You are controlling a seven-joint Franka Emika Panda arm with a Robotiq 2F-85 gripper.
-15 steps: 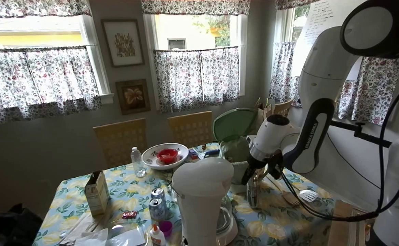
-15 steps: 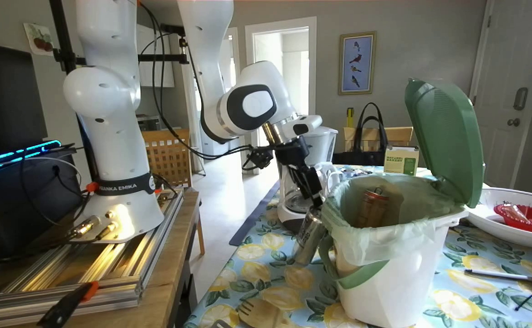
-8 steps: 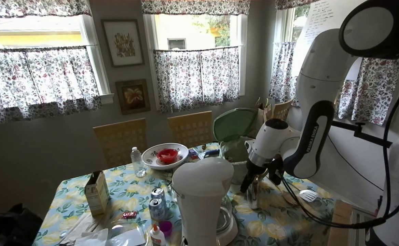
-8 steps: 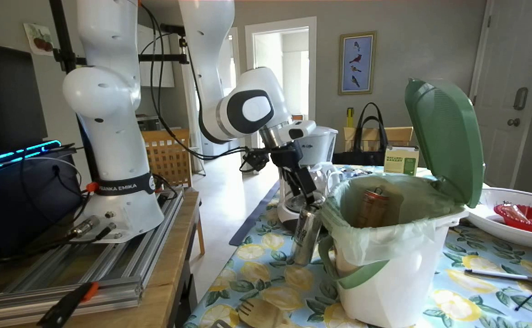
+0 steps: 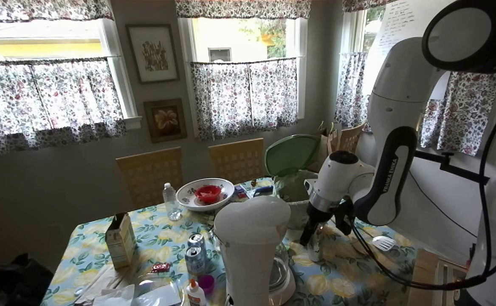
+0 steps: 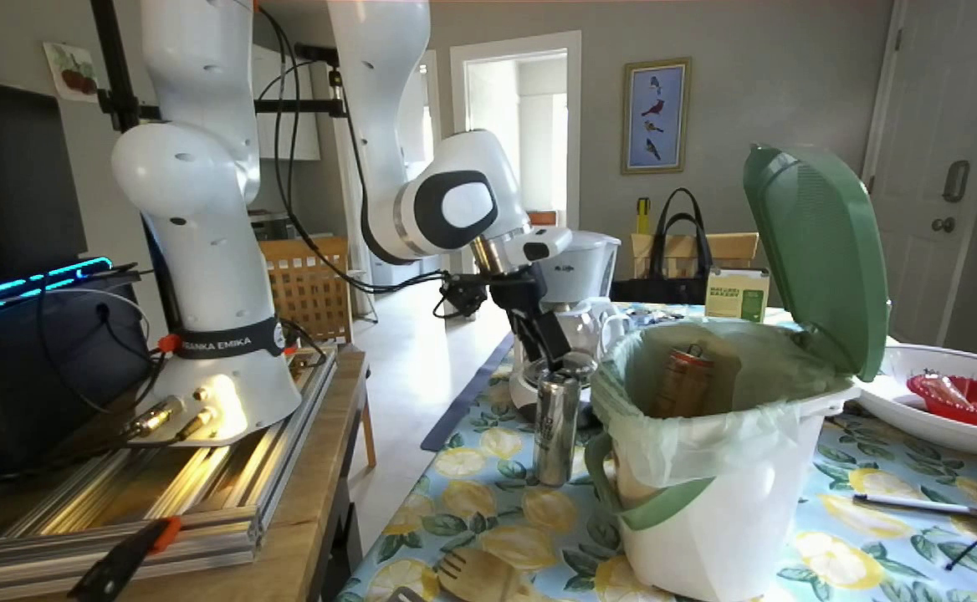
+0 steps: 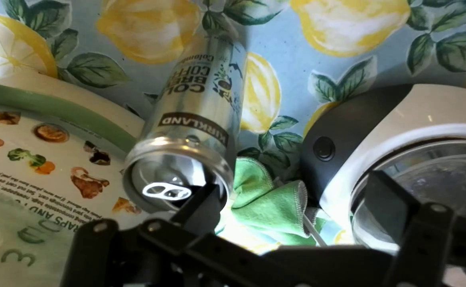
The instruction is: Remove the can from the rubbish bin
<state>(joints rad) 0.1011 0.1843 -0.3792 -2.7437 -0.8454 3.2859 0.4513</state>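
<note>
Our hand (image 7: pixel 297 195) is released: its fingers (image 7: pixel 390 203) stand wide apart, gripping nothing. In the wrist view one finger overlaps the top of the silver can (image 7: pixel 201 95); whether it touches, we cannot tell. That can stands upright on the table (image 6: pixel 455 502), just below the hand and outside the bin (image 6: pixel 731 518). We take it for the task's can, in which case the removal looks done and the hand need only clear the rim without tipping it.

If we must take hold of it, we expect it to be light if drained (the finger hides part of the top, so we cannot say what is left inside), slick, and thin enough to dent. The sides, a little below the shoulder, seem the best place: a level, gentle squeeze there should hold without crushing.

Close beside the hand and the silver can is the bin, its lid (image 6: pixel 823 259) raised. Within it, the upper part of a red can (image 6: pixel 684 383) shows inside the liner (image 6: pixel 689 447). Should the task mean this one, it is not yet out; we would come from above, grip its sides high up, and mind the soft liner, which could snag. Past the hand's other finger, opposite the bin, sits the coffee maker (image 7: pixel 344 127).
</note>
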